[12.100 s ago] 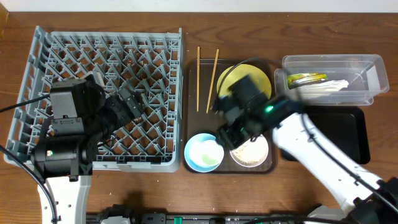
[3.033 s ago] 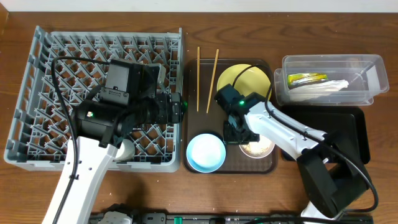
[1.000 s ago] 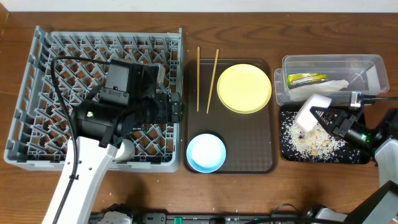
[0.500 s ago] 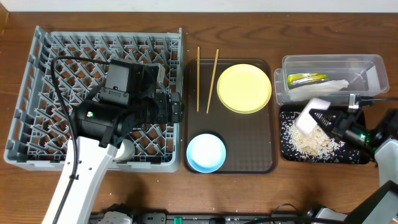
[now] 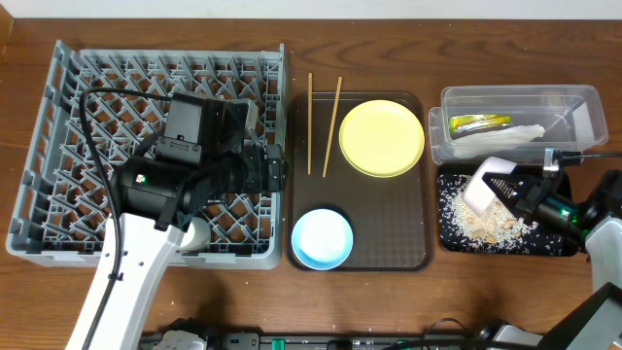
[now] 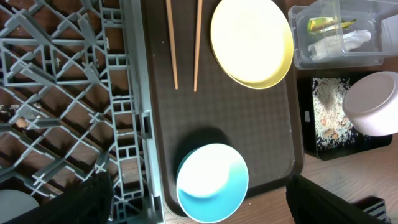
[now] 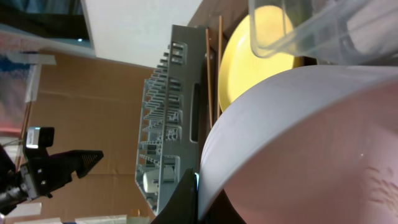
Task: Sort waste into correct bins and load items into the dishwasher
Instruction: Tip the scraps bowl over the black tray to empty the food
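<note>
Pinching white bowl [image 5: 481,190] by its rim with right gripper [image 5: 503,185], jaws shut on it, tipped over black tray [image 5: 559,245] at right of overhead view, rice [image 5: 474,222] strewn beneath. Holding left gripper [image 5: 279,170] wide open and empty over rack [image 5: 97,87], centre left. Risk: slipping from so thin a rim hold, or shedding clinging rice onto table [image 5: 408,292] en route to rack. Blue bowl [image 5: 322,238], plate [image 5: 381,138], chopsticks [image 5: 310,122] waiting on brown tray [image 5: 389,224], centre.

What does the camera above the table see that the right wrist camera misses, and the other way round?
Only overhead: the small light-blue bowl and the shallow black tray with rice-like scraps. Only right wrist: a brown backdrop past the rack. Both: the small white bowl gripped by the right end effector, the round yellow plate and the grey dish rack.
</note>
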Robot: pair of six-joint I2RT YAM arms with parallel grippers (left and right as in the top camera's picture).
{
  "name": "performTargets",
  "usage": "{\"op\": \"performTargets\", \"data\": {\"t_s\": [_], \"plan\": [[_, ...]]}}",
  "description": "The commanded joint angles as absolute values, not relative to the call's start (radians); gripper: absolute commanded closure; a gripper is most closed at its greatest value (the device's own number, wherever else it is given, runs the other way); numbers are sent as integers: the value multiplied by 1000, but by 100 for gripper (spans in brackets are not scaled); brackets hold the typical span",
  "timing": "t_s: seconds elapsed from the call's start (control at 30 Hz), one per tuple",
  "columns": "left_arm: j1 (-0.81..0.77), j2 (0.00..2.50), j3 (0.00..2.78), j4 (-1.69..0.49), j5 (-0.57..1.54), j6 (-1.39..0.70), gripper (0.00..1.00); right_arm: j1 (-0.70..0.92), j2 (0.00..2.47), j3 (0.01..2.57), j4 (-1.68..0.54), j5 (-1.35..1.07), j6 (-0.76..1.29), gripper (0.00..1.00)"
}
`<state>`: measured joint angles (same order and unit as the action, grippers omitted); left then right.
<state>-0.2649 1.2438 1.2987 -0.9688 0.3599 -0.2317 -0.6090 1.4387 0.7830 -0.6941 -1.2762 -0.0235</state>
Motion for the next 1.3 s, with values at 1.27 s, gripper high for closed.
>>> {"op": "performTargets", "data": {"t_s": [1.27], "plan": [[-268, 1248, 1313, -974, 350, -230, 9, -517, 1333, 791, -673, -1149, 110, 99]]}}
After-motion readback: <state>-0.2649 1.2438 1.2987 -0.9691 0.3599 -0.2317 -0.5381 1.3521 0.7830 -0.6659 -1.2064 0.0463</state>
